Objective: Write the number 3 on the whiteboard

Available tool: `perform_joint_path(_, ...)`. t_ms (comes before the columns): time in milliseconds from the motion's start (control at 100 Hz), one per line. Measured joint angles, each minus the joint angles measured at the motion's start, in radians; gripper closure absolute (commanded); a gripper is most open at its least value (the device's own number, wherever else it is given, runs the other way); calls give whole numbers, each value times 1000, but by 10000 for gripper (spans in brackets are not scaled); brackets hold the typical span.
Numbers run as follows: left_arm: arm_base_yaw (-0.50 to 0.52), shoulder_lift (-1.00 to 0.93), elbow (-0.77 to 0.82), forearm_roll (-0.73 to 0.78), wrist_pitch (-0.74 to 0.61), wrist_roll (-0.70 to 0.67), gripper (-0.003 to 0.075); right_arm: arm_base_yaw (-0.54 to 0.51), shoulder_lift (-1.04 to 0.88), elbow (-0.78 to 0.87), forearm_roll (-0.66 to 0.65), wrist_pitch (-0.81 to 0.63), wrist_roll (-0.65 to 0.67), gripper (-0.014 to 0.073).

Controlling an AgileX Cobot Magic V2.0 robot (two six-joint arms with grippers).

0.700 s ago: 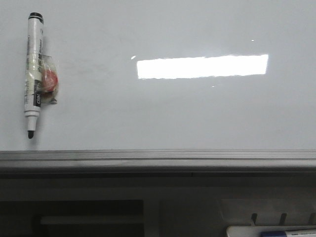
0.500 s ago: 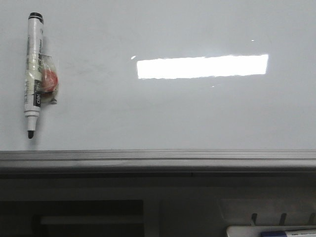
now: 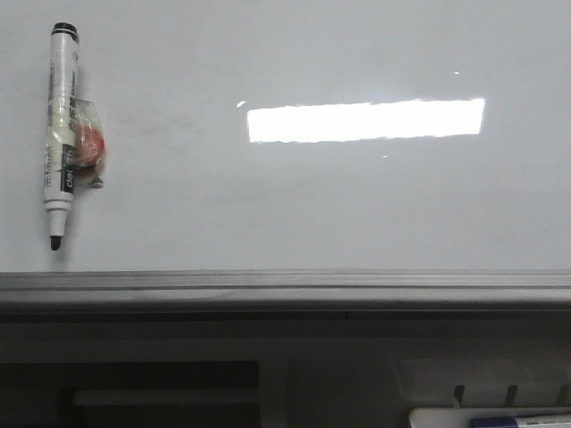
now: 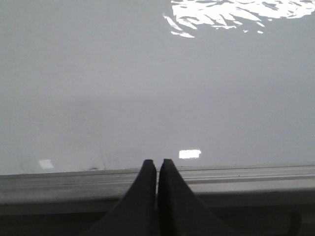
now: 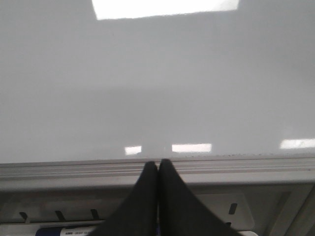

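A white black-tipped marker pen [image 3: 61, 134] lies near the glossy white whiteboard's [image 3: 357, 205] left edge; both black grippers, left [image 4: 157, 164] and right [image 5: 158, 164], are pressed closed, empty, over its grey ledge

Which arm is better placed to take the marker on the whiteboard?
Probably left: the marker lies at the whiteboard far left. Both the left gripper and right gripper are shut and empty.

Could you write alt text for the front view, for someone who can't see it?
A blank glossy whiteboard fills the view, reflecting a bright rectangular light. A black-capped white marker pen sits at its upper left, tip down, beside a small red object. A grey ledge runs below.
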Motion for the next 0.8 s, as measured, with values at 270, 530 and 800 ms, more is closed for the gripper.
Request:
perform_joint_path(270, 0, 0, 0, -34, -28, 0, 741, 0, 0, 0, -4, -51, 0, 641)
perform_joint_path(530, 0, 0, 0, -76, -134, 0, 741, 0, 0, 0, -6, -390, 0, 641)
perform_joint_path(800, 0, 0, 0, -82, -156, 0, 741, 0, 0, 0, -6, -613, 0, 641)
